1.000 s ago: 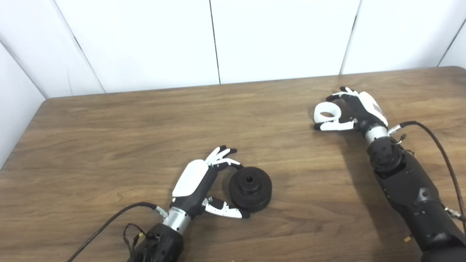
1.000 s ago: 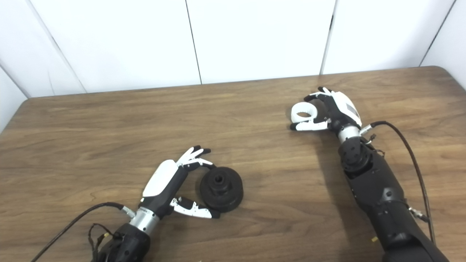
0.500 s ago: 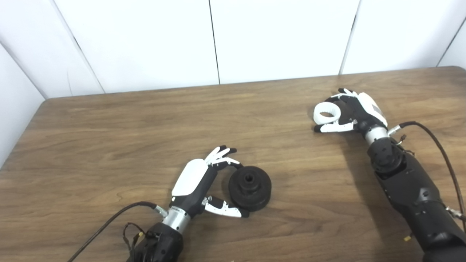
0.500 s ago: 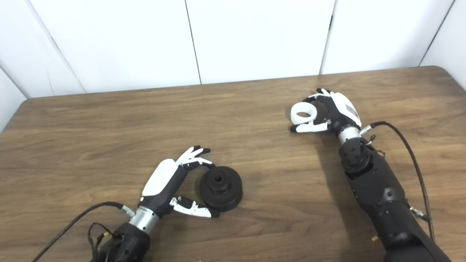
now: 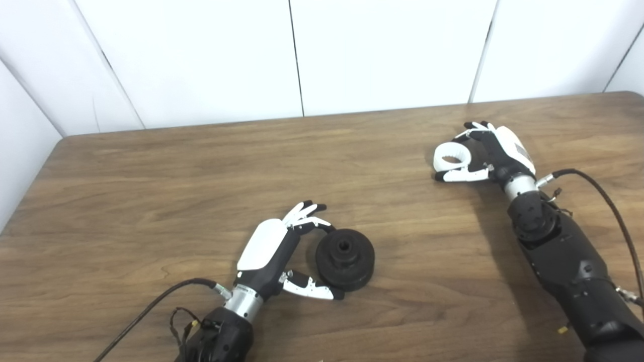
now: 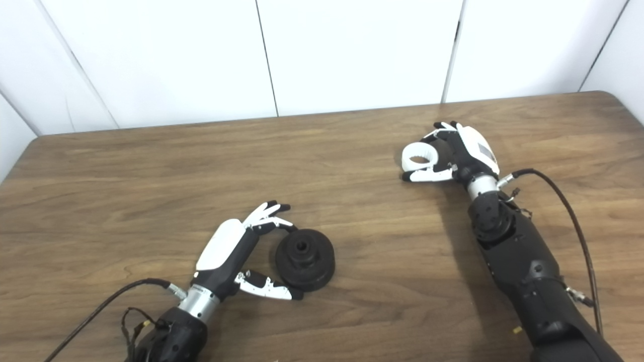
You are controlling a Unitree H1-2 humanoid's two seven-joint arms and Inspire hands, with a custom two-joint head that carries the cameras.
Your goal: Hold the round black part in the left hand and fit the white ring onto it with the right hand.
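Black and round, the part [image 5: 345, 260] lies flat on the wooden bench [image 5: 151, 201], near the front edge and a little left of the middle, its stepped hub and centre hole facing up. The left hand [image 5: 282, 254] lies beside it on the part's left, palm toward it. Its fingers [image 5: 307, 215] curl over to the part's far-left rim and its thumb [image 5: 312, 290] reaches along the near-left rim, so the hand brackets the part from two sides. The fingertips look to be touching the rim, but the part rests on the bench and whether the hand truly grips it cannot be told from either view.

White ring [image 5: 452, 156] sits toward the right side of the bench, closer to the back edge than the front, well apart from the black part. The right hand [image 5: 490, 153] is cupped around it from the right: the fingers arch over the ring's far side, and the thumb [image 5: 460, 175] lies along its near side, just against it. The ring's opening faces up and to the left, clear of the palm. The hand is still closing on the ring, with fingers and thumb on opposite sides of it.

A black cable [image 5: 604, 196] loops from the right wrist across the bench toward the right edge, and another [image 5: 151, 306] trails from the left wrist to the front edge.
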